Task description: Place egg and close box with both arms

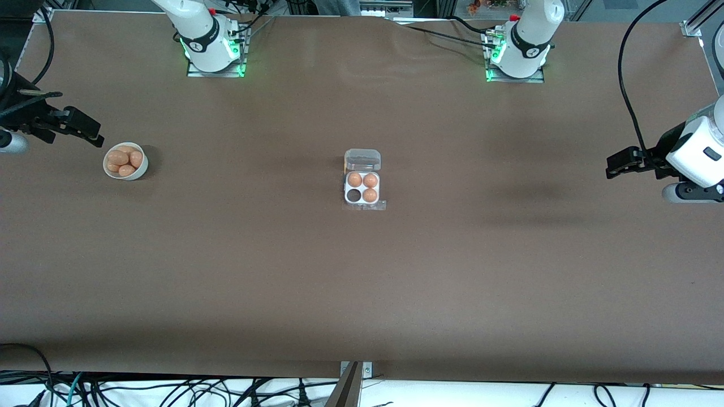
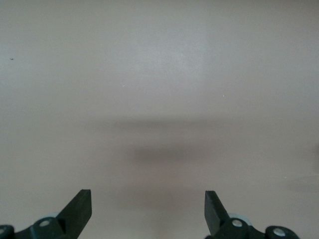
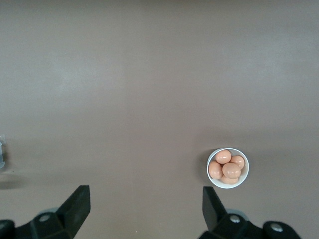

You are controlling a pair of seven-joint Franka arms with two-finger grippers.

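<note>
The box [image 1: 346, 190] lies mid-table, its clear lid [image 1: 362, 160] folded open toward the arms' bases. Three tan eggs [image 1: 370, 181] fill three cells of its white tray, and the cell nearest the front camera, toward the right arm's end, is empty [image 1: 354, 195]. A white bowl [image 1: 141, 168] [image 3: 228, 185] at the right arm's end holds several more eggs [image 1: 119, 157] [image 3: 231, 170]. My right gripper [image 1: 95, 136] [image 3: 145, 196] hangs open and empty beside the bowl. The left gripper [image 1: 614, 166] [image 2: 148, 199] hangs open and empty over bare table at the left arm's end.
Brown table cover [image 1: 362, 282] spreads flat around the box. The arm bases [image 1: 215, 53] [image 1: 517, 59] stand along the edge farthest from the front camera. Cables [image 1: 169, 390] lie past the nearest edge. A sliver of the box's clear plastic [image 3: 1, 152] shows in the right wrist view.
</note>
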